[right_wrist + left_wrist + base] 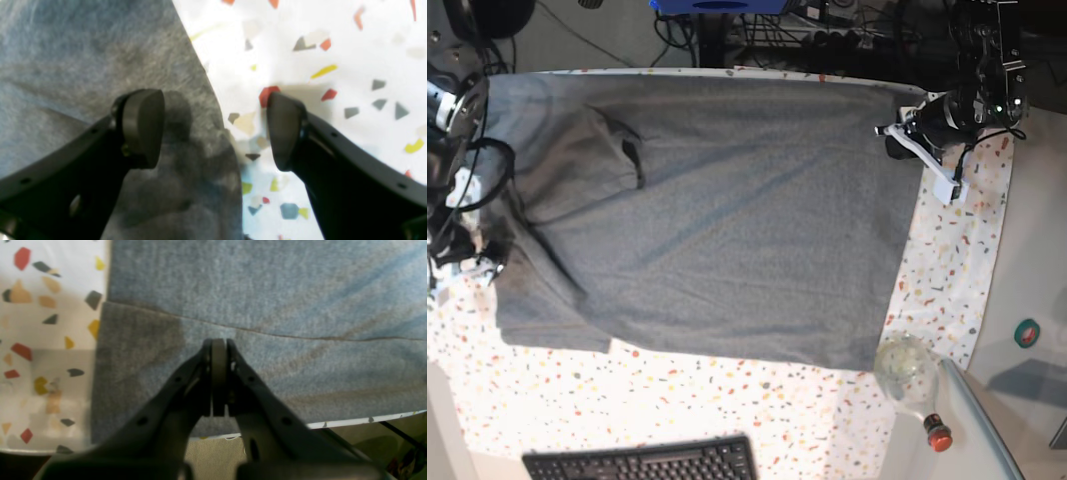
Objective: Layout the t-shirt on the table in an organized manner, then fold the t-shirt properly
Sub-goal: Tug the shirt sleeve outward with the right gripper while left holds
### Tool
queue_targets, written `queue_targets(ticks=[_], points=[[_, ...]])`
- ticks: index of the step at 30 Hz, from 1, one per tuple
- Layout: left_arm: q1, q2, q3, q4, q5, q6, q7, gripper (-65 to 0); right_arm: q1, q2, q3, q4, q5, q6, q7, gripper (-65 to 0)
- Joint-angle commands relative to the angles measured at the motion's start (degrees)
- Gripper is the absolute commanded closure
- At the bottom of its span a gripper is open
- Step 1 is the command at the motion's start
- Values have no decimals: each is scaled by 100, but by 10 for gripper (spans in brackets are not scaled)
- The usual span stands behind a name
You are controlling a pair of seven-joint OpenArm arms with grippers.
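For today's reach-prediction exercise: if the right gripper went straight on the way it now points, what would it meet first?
Probably the edge of the t-shirt: the open right gripper straddles it, one finger over grey cloth, the other over the speckled table. How far above it hangs is unclear.

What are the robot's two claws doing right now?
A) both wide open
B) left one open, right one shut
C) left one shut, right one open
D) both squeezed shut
C: the left gripper has its pads pressed together, while the right gripper is spread apart over the t-shirt edge.
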Motion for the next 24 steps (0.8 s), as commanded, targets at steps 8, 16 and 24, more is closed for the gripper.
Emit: queue_targets(ticks=[8,16,24], points=[[-19,-60,-23,77,-53,-17,-75,0,-131,-301,-277,690,68,63,-166,-341],[-10,-60,-23,77,-53,-17,-84,0,-43,-275,-268,690,59,19,247,0],[-71,-69,-23,69,-53,-8,-40,0,-26,-178,-268,725,41,11,520,0]])
